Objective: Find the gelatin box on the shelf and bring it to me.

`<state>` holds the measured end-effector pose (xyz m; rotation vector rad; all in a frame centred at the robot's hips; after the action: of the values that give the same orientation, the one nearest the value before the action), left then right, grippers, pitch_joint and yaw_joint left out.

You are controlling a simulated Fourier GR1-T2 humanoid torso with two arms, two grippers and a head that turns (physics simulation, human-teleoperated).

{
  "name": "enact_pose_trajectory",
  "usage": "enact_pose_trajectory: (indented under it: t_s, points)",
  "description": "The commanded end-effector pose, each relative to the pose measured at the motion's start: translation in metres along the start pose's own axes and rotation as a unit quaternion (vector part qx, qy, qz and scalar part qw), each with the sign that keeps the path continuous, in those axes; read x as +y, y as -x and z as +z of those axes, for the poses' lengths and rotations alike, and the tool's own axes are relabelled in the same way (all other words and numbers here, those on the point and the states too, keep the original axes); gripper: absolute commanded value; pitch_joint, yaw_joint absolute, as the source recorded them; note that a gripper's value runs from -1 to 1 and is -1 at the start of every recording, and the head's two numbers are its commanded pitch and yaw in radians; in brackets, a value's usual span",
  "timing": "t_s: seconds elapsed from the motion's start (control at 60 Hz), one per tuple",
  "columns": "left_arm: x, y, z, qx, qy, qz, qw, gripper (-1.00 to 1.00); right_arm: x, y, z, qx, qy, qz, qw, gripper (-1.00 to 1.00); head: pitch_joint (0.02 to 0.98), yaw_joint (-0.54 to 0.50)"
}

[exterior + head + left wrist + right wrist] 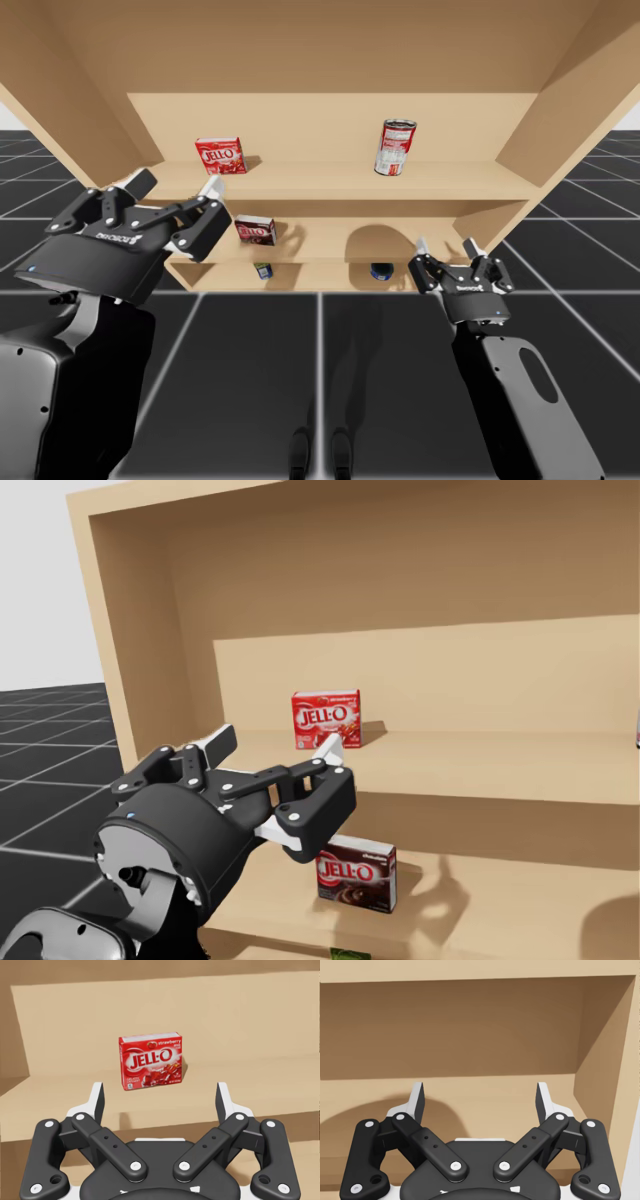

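Observation:
A red gelatin box (221,155) (326,719) stands upright on the upper shelf board, toward its left end. My left gripper (176,186) (276,744) is open in front of that board, a short way from the box. In the left wrist view the red box (151,1061) stands straight ahead of the gripper (160,1094), beyond the fingertips and untouched. My right gripper (446,247) (480,1094) is open with nothing between its fingers, facing the bare right end of the middle shelf.
A dark red box (256,231) (356,877) sits on the middle shelf below the gelatin box. A red and white can (396,147) stands on the upper shelf board (330,182) at the right. Two small items (263,270) (381,270) lie on the lowest board.

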<state>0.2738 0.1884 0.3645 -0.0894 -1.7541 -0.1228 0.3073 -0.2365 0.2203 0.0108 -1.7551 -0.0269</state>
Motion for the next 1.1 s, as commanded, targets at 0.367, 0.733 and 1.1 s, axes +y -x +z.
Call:
enact_pose_trajectory:
  t_s: [0.367, 0.733, 1.1]
  points:
    - [-0.015, 0.003, -0.084, 0.049, -0.041, 0.028, 0.9975, -1.0, -0.006, -0.003, -0.001, -0.005, 0.006, -0.002, 1.0, -1.0, 0.275, 0.31]
    - [-0.013, 0.014, -0.118, 0.055, -0.088, 0.009, 0.9946, -1.0, -0.01, -0.003, -0.001, -0.003, 0.01, -0.005, 0.9999, -1.0, 0.276, 0.29]
    - [-0.014, 0.021, -0.124, 0.057, -0.083, -0.001, 0.995, 0.93, -0.011, -0.003, -0.001, -0.002, 0.012, -0.005, 0.9999, -1.0, 0.278, 0.29]
